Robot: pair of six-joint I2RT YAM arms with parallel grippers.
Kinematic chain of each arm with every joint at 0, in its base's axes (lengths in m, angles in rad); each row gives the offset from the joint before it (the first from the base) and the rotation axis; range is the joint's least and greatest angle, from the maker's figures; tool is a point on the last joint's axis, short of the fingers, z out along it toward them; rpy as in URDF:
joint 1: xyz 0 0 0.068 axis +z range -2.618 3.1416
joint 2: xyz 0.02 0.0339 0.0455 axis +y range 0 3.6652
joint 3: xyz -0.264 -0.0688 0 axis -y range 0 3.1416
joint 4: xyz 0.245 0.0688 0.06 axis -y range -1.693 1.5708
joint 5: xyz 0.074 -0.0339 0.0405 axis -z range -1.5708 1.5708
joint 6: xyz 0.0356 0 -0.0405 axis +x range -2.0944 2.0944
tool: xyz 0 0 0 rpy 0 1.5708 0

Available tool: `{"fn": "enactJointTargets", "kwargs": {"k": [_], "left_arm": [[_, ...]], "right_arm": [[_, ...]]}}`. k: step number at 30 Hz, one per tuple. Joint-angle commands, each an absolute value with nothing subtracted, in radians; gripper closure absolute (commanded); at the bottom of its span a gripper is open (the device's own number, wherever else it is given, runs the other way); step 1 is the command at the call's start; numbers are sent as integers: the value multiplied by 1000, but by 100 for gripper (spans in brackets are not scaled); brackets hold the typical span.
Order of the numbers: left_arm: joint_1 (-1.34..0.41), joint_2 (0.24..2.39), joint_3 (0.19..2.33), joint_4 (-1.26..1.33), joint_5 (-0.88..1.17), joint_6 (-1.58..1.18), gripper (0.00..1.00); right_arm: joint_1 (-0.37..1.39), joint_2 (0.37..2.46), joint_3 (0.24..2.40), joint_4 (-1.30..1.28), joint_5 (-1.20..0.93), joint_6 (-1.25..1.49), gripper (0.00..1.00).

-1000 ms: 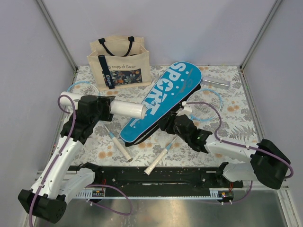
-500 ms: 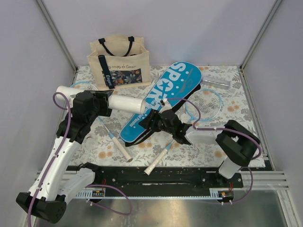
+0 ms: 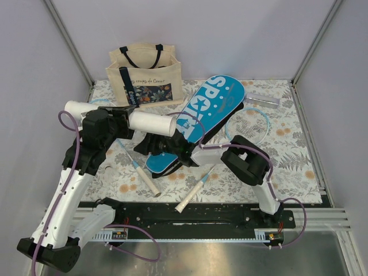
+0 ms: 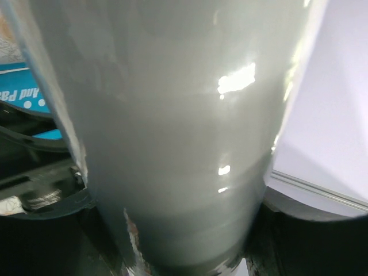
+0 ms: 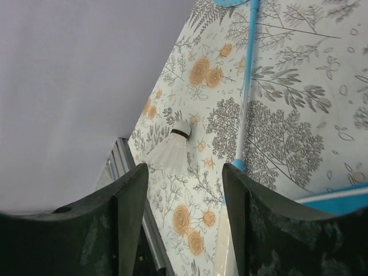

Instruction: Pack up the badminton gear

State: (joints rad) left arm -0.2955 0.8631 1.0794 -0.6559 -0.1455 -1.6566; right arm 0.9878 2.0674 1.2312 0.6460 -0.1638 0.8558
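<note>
My left gripper [image 3: 122, 121] is shut on the white tube [image 3: 152, 123] and holds it level above the table's left side. In the left wrist view the tube [image 4: 172, 126] fills the frame between the dark fingers [image 4: 52, 201]. The blue SPORT case [image 3: 210, 106] lies slantwise in the middle. My right gripper [image 3: 147, 144] reaches left past the case's lower end, open and empty [image 5: 184, 190]. One racket's white handle [image 3: 148, 181] lies near the front left, and its shaft [image 5: 248, 75] shows in the right wrist view. The other racket's handle [image 3: 190, 196] lies front centre, its head [image 3: 250, 127] right of the case.
A beige tote [image 3: 146, 75] with black straps stands at the back left. A white shuttlecock [image 5: 172, 150] lies on the floral mat [image 5: 287, 132] ahead of the right fingers. A small clear packet [image 3: 261, 101] lies at the back right. Metal frame posts and grey walls close in the table.
My right arm has swung left across the lower end of the case, and its jaws have widened. The left arm has lifted the tube a little straight up.
</note>
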Motion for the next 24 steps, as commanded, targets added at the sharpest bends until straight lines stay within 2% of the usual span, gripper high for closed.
{"fn": "enactJointTargets", "kwargs": {"k": [1, 13, 24], "left_arm": [[-298, 844, 1154, -610, -155, -1654, 43], [-287, 825, 1175, -680, -301, -1612, 43], [-273, 818, 1158, -669, -393, -1635, 43]], "right_arm": [[1025, 2152, 1360, 700, -216, 730, 37], [1109, 2350, 1581, 626, -222, 460, 35], [1127, 2425, 1595, 749, -271, 348, 36]]}}
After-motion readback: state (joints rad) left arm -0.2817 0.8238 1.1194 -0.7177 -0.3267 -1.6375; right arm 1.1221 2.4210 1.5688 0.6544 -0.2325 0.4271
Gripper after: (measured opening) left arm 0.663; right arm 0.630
